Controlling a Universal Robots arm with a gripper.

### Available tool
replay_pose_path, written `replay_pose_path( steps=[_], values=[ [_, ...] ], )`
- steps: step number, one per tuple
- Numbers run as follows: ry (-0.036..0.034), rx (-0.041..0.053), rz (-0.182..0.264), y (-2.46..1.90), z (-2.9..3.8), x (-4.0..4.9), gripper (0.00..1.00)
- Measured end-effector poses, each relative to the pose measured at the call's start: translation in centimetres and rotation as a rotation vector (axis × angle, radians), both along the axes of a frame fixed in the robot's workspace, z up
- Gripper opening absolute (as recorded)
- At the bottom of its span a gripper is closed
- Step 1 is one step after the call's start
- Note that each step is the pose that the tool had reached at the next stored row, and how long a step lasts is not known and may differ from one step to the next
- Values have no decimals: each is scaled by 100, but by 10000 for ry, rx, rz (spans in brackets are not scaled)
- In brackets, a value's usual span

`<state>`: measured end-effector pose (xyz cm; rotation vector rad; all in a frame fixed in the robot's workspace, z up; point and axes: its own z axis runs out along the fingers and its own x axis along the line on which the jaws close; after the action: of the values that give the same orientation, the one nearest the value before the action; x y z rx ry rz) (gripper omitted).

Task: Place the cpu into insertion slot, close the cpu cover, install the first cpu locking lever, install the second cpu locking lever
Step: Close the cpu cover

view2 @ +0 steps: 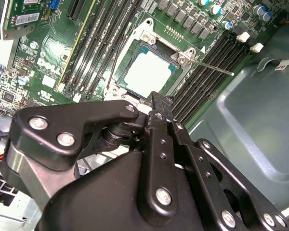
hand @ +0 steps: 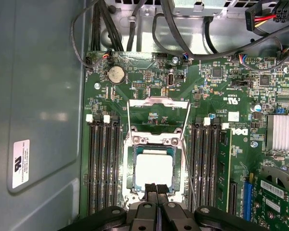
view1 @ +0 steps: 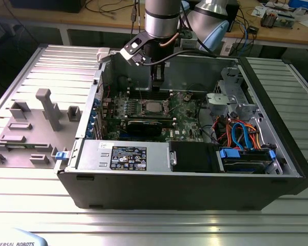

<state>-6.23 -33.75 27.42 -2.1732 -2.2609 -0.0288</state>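
The cpu (hand: 154,167) lies flat in the insertion slot (hand: 130,166) of the green motherboard, silver top up; it also shows in the second wrist view as the cpu (view2: 148,72). The cpu cover (hand: 159,101) is swung open, away from the socket, with board showing through its cut-out. Two thin wire locking levers (hand: 188,154) stand released beside the socket, one lever (view2: 214,67) sticking out sideways. My gripper (hand: 156,187) hangs just above the socket's edge, shut with nothing held. In the exterior view my gripper (view1: 157,84) points down over the socket (view1: 153,106).
Memory slots (hand: 103,163) flank the socket on both sides. A long black graphics card (view1: 143,125) lies just in front of it. The case wall (hand: 38,96), cable bundles (view1: 241,133) and a power supply (view1: 123,154) surround the board. Grey fixtures (view1: 49,107) stand at the exterior view's left.
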Motion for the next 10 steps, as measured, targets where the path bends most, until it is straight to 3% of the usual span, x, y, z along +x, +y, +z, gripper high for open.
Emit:
replay_pose_path(
  steps=[5, 10],
  values=[
    [1, -1, 1, 0, 0, 47, 11],
    [1, -1, 2, 0, 0, 166, 11]
  ],
)
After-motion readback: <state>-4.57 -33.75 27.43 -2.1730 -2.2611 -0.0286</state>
